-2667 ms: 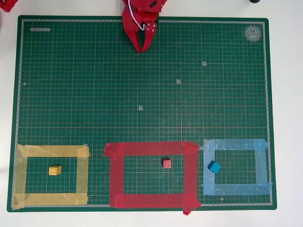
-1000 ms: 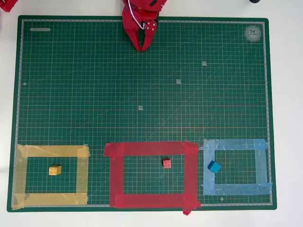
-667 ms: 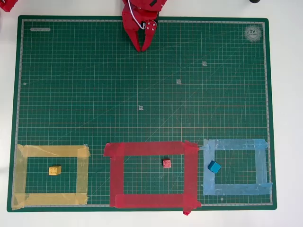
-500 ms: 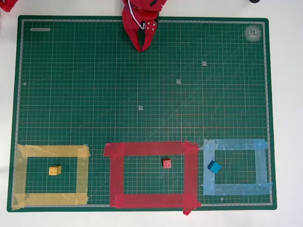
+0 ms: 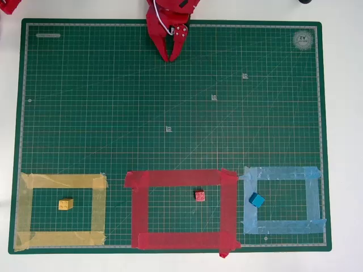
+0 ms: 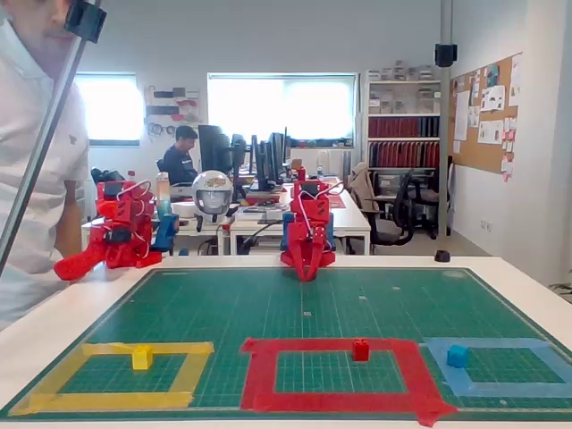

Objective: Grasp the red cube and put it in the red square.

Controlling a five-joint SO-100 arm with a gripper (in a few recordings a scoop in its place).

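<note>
We are seeing the studded plastic red cube (image 5: pixel 200 195) sitting inside the red square (image 5: pixel 139 209) of wide, wrinkled tape, lower centre of the gridded green cutting mat (image 5: pixel 113 113). The gripper (image 5: pixel 170 58) is resting at top centre, jaws clenched on nothing, unchanged from earlier frames.

You see the red cube (image 5: pixel 200 195) (image 6: pixel 360 349), a tiny studded plastic block, sitting flat with studs up, inside the red square (image 5: pixel 180 178) (image 6: pixel 259 375). It lies in the frame's upper right part in the overhead view, close to the right strip but not touching any tape. The red square is a wide-tape rectangular outline; its lower right corner is ragged, with a loose tape end sticking out.
</note>
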